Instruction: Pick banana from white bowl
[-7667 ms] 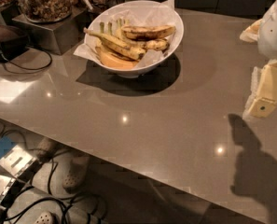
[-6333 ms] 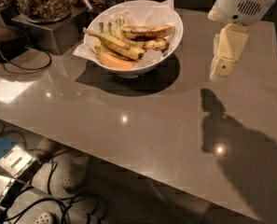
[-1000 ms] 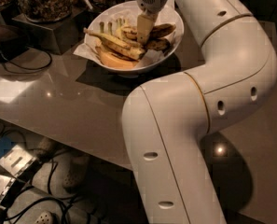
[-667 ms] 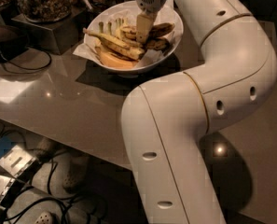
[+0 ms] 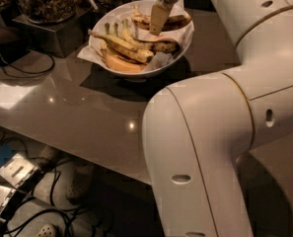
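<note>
Shifted slightly toward the far rim since a moment ago, the tool [image 5: 156,28] is hung over the white bowl [image 5: 106,18]; it is pressed together. The blotched banana [image 5: 178,19] is seen just behind its tip. It should be clamped mid-length. The arm [image 5: 210,147] is folded sharply, elbow nearest the camera.

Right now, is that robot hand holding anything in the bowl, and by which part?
Cannot be told. The gripper is down in the white bowl, over the middle of the loose blotchy banana, but no grip shows.
</note>
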Robot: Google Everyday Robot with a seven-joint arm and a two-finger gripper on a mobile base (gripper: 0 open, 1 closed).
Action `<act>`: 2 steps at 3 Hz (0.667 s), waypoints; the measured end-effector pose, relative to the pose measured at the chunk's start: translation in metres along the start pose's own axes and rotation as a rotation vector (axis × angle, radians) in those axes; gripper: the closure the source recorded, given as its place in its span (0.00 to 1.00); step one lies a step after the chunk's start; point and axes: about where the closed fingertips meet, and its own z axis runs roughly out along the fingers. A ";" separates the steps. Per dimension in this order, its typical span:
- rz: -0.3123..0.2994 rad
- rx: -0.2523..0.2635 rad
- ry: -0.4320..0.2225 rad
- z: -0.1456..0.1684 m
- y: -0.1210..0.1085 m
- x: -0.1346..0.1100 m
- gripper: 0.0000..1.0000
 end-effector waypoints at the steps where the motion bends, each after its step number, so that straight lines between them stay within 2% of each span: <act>1: -0.001 0.007 -0.007 0.001 -0.001 -0.003 1.00; 2: -0.008 0.022 -0.015 -0.006 -0.001 -0.003 1.00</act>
